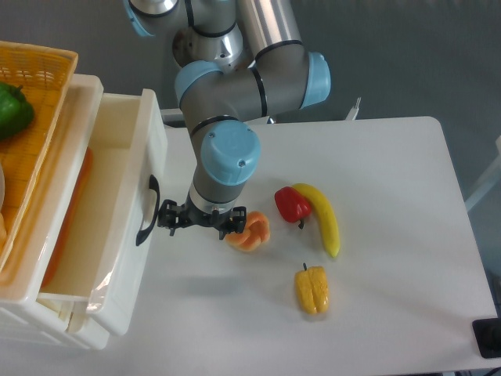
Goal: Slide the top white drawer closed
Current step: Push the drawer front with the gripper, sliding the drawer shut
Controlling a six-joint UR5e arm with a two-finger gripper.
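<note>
Single fixed camera — mounted high above the table, looking steeply down, moderately close; table's left part lies outside the frame

White drawer, black handle; yellow banana.
</note>
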